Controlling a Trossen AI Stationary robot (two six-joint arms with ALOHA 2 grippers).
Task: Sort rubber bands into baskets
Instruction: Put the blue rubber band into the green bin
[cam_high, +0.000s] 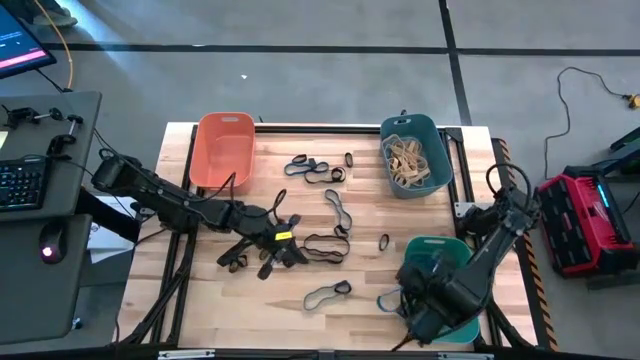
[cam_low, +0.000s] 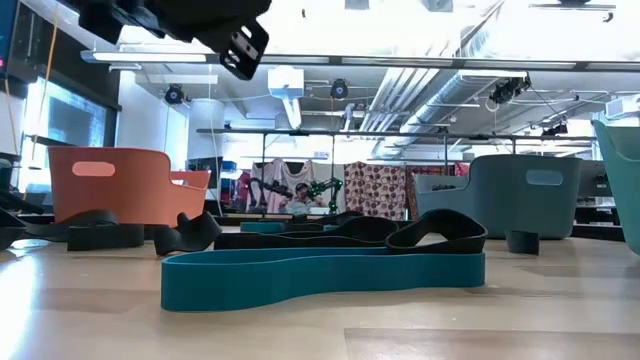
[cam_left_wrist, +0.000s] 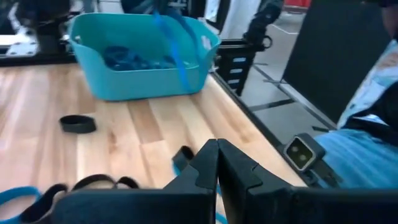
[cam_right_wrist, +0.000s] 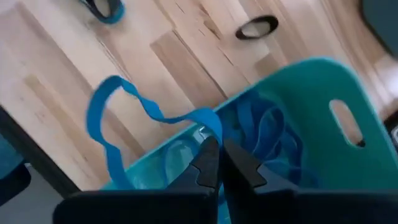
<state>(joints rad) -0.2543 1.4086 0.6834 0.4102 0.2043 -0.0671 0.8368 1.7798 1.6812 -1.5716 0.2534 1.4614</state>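
Note:
Three baskets stand on the wooden table: an orange one (cam_high: 223, 148) at the far left, a dark teal one (cam_high: 413, 155) with tan rubber bands at the far right, and a green one (cam_high: 445, 250) with blue bands at the near right. Black and blue rubber bands (cam_high: 325, 245) lie loose mid-table. My right gripper (cam_right_wrist: 216, 146) hangs over the green basket's rim (cam_right_wrist: 292, 74), shut on a blue rubber band (cam_right_wrist: 99, 106). My left gripper (cam_left_wrist: 217, 155) is shut and empty, raised above the bands mid-table (cam_high: 275, 245). My right gripper pinches the blue band at one spot of its loop (cam_right_wrist: 205, 121) between its two fingertips, coming from above and pointing down. The rest of the loop (cam_left_wrist: 177, 56) hangs slack, swung out past the green basket's wall over the table.
A blue band (cam_low: 320, 275) and a small black band (cam_high: 384, 242) lie near the table's front and middle. A desk with a keyboard (cam_high: 25, 185) stands left of the table, and a red case (cam_high: 585, 220) sits on the floor to the right.

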